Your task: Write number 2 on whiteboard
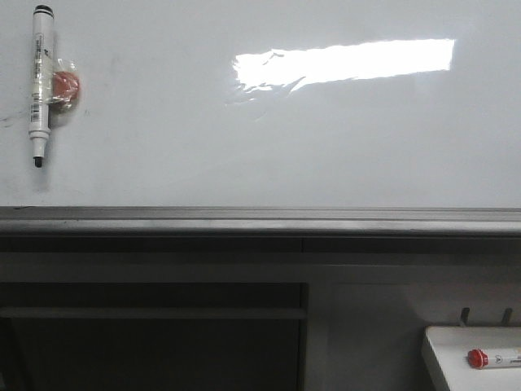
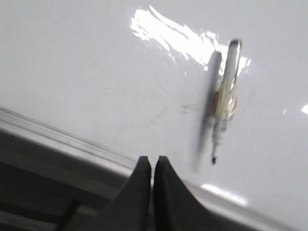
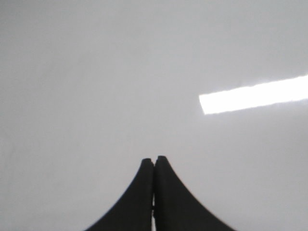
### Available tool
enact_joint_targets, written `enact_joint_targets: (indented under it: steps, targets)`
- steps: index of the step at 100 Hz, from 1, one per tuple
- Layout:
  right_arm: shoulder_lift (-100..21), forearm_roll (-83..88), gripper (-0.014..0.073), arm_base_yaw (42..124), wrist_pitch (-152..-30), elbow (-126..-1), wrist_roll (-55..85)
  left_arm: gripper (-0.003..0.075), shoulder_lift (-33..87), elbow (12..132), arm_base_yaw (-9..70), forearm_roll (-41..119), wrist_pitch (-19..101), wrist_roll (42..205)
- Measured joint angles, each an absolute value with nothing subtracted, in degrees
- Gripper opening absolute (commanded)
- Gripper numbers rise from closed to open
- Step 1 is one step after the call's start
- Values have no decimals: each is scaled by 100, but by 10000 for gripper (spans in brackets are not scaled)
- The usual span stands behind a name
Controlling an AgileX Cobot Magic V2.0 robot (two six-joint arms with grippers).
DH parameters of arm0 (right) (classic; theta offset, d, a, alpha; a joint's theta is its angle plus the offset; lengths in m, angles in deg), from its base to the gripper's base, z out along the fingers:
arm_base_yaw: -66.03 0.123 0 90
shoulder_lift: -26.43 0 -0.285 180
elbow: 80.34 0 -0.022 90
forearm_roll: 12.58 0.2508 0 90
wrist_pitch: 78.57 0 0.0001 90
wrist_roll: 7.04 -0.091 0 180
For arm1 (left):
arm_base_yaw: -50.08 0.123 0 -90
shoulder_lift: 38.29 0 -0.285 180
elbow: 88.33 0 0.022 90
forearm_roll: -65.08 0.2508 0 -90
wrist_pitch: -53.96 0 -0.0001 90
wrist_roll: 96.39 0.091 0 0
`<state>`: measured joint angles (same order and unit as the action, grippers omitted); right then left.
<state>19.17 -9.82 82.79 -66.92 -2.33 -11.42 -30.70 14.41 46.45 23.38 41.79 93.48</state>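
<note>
Both jaws closed, empty, facing the whiteboard (image 1: 260, 122).

Whiteboard (image 1: 326, 130) upright, glossy, blank; bright reflection; grey rail below.

Front camera faces the whiteboard (image 1: 260, 106) squarely from near, taking in its rail (image 1: 260, 220). Left wrist camera looks obliquely at the board's left part, sharing the hung marker (image 1: 40, 85) with the front view. Right wrist camera faces bare board close up
</note>
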Motion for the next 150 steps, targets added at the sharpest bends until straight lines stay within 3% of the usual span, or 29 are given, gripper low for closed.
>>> enact_joint_targets:
  steps: [14,31,51,60,69,80,86,92,119,150]
  targets:
    - [1917,-49,-71,8279,-6668,-233,-1142,-20,-3070,1441,4645,625,4405,9348]
    - [1917,806,-71,8279,-6975,-233,-1142,-20,-3070,1464,4645,118,4482,9348]
    - [1806,370,-66,8279,-8543,-1214,-1151,-20,-2972,2445,4645,1865,4183,9408]
    - [1422,-77,-4,8279,-9150,-1876,-1151,-13,-2430,3244,4645,3139,3640,9429]
    - [873,-259,129,8279,-9511,-2427,-1151,71,-1689,4059,4645,4025,3048,9448]
    - [219,-334,332,8279,-9698,-2909,-1151,267,-620,4792,4645,4530,2499,9448]
    - [-94,-333,406,8279,-9752,-3062,-1151,378,-186,5054,4645,4555,2317,9448]
    - [-330,-335,437,8279,-9793,-3150,-1151,430,181,5196,4619,4467,2220,9448]
    - [-840,-335,431,8279,-9827,-3184,-1151,401,1485,5308,3778,3449,2060,10052]
    - [-853,-335,431,8279,-9827,-3197,-1151,400,2764,5308,2954,3444,3297,10103]
